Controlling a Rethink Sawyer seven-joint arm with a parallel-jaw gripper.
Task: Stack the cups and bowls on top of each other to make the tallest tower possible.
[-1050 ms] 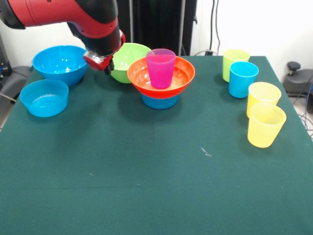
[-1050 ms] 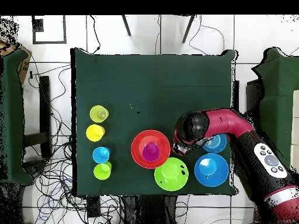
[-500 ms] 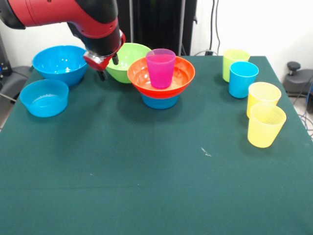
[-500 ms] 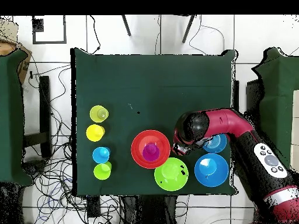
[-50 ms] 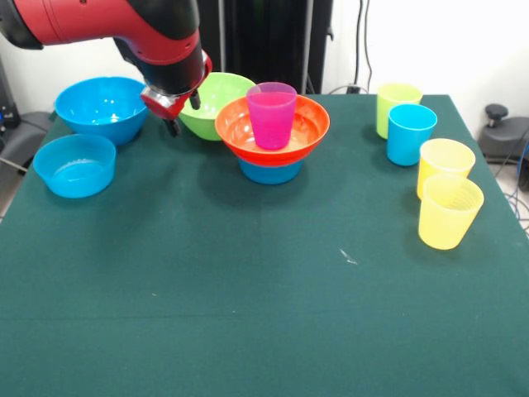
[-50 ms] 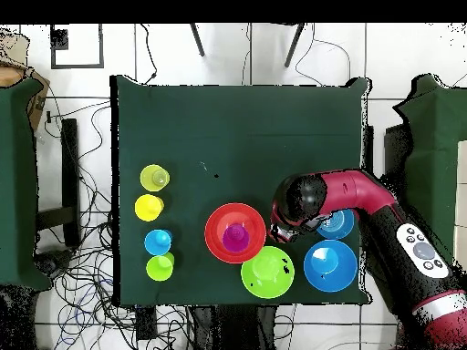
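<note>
cup point(image 5: 272, 115) in bowl point(image 5: 307, 124) on bowl point(image 5: 271, 172).

In the front view the red and black arm point(image 5: 99, 25) ran off the top and left edges, so only its last stretch showed. The gripper point(image 5: 183, 114) hung before the lime green bowl point(image 5: 216, 102) and covered that bowl's left rim; its short dark tips were parted. The small blue bowl point(image 5: 271, 171) under the wide orange bowl point(image 5: 273, 128) showed only its lower wall. From overhead, the arm covered part of another small blue bowl point(image 6: 341, 222) and hid part of the gripper. The counter point(image 5: 264, 314) was cut off by the bottom edge in the front view
</note>
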